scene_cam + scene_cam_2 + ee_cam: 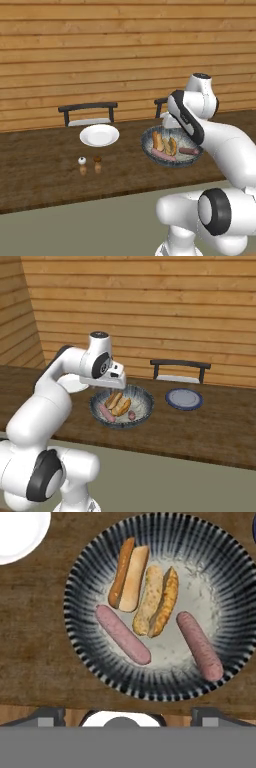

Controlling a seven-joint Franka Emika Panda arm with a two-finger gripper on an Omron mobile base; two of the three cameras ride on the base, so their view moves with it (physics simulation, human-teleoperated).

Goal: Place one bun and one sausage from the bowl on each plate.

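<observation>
white plate (99, 135) empty at left of the wooden tabletop (40, 170), salt and pepper shakers (90, 160) in front of it. patterned bowl (85, 637) mid-table holds two buns (145, 589) and two sausages (122, 634). blue-grey plate (184, 398) empty at right. gripper (128, 714) above the bowl, jaws spread wide, nothing held.

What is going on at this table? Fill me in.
The robot arm holds its open gripper above the bowl on the wooden table, gripping nothing. Both buns and both sausages lie in the bowl. The white plate and the blue-grey plate each sit bare on the table, one to either side of the bowl. So no bun or sausage has been served yet. Two small shakers stand near the white plate.
</observation>
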